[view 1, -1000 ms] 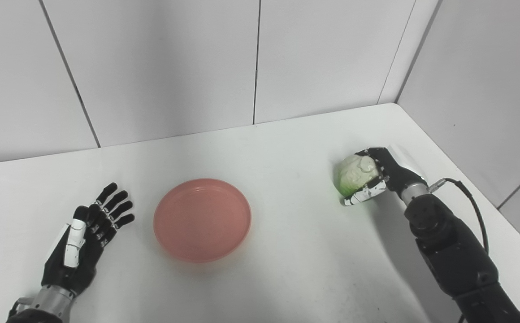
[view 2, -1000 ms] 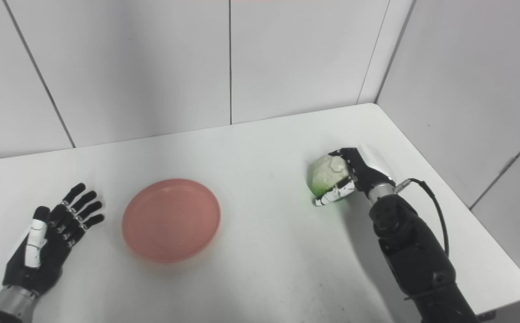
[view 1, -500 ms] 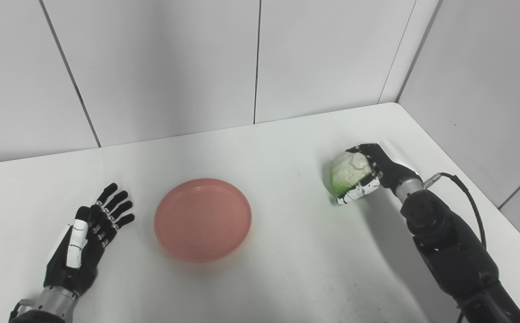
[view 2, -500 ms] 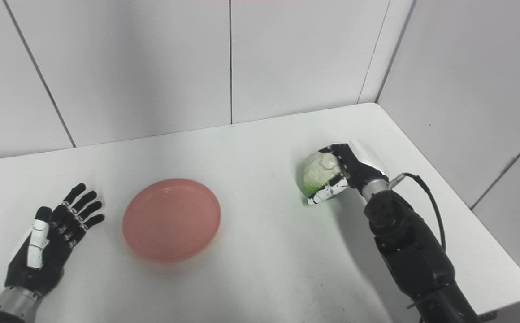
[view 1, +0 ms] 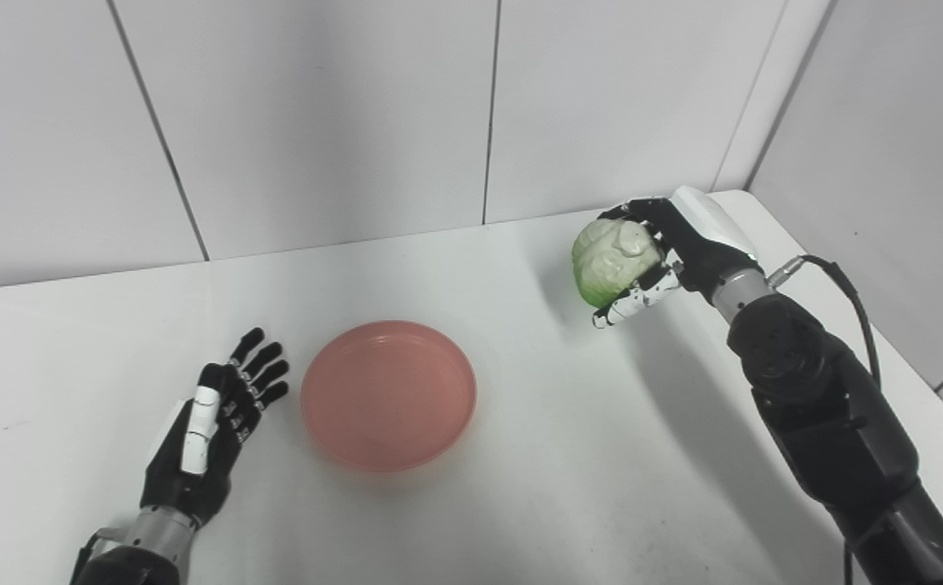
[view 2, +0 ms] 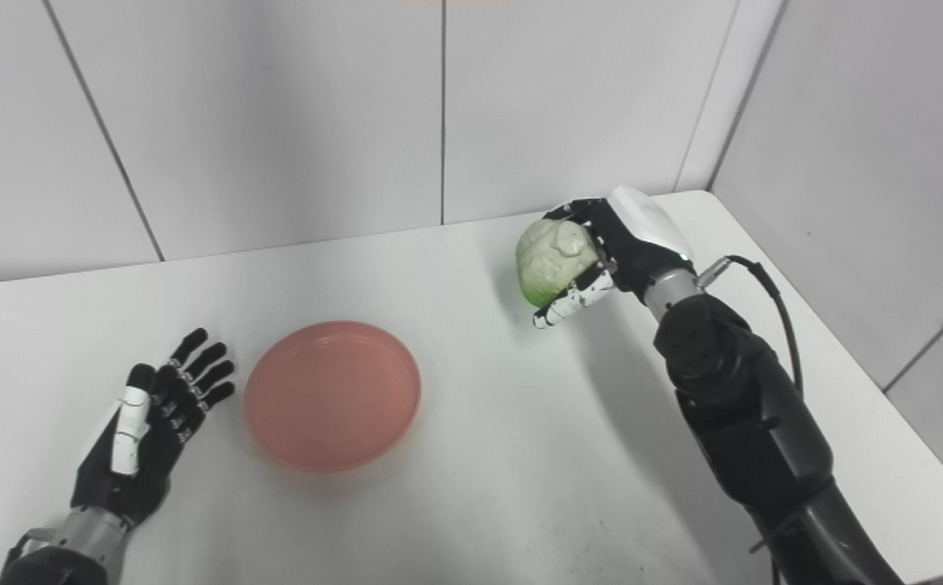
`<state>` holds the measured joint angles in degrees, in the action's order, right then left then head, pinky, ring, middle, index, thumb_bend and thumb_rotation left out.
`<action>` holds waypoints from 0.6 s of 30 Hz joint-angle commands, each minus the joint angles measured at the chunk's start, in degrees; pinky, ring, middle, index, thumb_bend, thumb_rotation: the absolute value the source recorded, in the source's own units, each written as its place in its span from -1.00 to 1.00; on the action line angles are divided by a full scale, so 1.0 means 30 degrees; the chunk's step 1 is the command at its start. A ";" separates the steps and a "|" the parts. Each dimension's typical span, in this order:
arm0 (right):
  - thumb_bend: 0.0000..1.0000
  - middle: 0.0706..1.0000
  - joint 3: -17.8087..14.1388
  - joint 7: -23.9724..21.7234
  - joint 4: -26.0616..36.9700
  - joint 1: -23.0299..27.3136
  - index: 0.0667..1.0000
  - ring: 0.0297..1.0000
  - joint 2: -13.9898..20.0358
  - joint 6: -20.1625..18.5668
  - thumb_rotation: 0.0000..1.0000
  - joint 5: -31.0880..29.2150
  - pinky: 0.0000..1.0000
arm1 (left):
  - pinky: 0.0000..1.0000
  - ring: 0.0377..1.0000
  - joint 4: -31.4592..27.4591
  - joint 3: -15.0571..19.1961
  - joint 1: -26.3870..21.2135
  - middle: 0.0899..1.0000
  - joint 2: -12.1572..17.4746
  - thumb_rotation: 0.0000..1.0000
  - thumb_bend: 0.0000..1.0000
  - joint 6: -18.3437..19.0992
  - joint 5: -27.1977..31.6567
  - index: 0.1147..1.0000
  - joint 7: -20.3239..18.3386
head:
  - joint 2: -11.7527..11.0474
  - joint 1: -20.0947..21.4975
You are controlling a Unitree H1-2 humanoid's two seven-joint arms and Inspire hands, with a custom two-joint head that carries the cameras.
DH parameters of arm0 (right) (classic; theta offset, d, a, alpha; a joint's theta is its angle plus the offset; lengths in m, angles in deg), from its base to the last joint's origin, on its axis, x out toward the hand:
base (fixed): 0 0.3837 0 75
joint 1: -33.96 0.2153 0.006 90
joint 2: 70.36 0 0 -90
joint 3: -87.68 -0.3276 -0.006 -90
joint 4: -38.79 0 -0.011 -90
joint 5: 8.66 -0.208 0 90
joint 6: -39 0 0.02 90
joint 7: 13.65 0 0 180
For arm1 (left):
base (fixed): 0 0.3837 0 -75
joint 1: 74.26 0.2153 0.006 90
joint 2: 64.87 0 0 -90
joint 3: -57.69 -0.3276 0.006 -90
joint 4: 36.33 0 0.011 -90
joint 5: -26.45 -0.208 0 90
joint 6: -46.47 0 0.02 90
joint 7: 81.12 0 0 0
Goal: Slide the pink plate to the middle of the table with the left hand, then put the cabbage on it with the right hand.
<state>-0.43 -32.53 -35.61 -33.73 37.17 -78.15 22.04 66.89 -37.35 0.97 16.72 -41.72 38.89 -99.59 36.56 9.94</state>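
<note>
**Cabbage up in R hand, plate sits mid-table**

R hand [view 1: 683, 252] is clamped round the cabbage [view 1: 611, 258], fingers wrapped over top & thumb under it, held up off the white table [view 1: 569, 455] near the far right w/ its shadow on the surface below. Pink plate [view 1: 388, 395] lies flat abt mid-table, nothing on it, well apart from the cabbage. L hand [view 1: 210, 426] rests just beside the plate's left rim, not touching it, fingers spread & holding nothing.
</note>
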 commanded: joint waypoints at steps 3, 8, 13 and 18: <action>0.06 -0.15 0.0252 -0.0683 0.0927 0.1316 -0.08 -0.21 -0.0080 0.0120 -1.00 0.0278 -0.29 | 0.91 0.89 0.0349 -0.0536 0.0519 0.89 -0.0208 0.98 0.64 0.1769 -0.0665 0.89 0.0296 | -0.0021 -0.0413; 0.06 -0.19 0.1052 -0.1636 0.0559 0.2358 -0.05 -0.28 -0.1222 0.0238 -1.00 -0.0063 -0.39 | 0.96 0.91 -0.0050 -0.0826 0.0454 0.92 -0.0550 0.97 0.64 0.2520 -0.0828 0.92 0.0623 | -0.0043 -0.1691; 0.06 -0.16 0.2283 -0.1649 -0.0169 0.3261 -0.07 -0.23 -0.1995 0.0905 -1.00 -0.0452 -0.30 | 0.99 0.93 -0.0081 -0.1166 0.0326 0.91 -0.0966 1.00 0.66 0.2797 -0.1184 0.91 0.1128 | 0.0017 -0.2595; 0.06 -0.15 0.3281 -0.1724 -0.0506 0.3873 -0.07 -0.21 -0.2740 0.0730 -1.00 -0.0491 -0.28 | 1.00 0.93 -0.0225 -0.1404 0.0231 0.92 -0.1297 1.00 0.64 0.3124 -0.1186 0.92 0.1577 | 0.0124 -0.3316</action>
<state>9.65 -38.16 -38.05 -24.88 28.57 -77.78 20.51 64.57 -39.69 0.80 13.61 -37.77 37.35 -94.53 37.00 0.00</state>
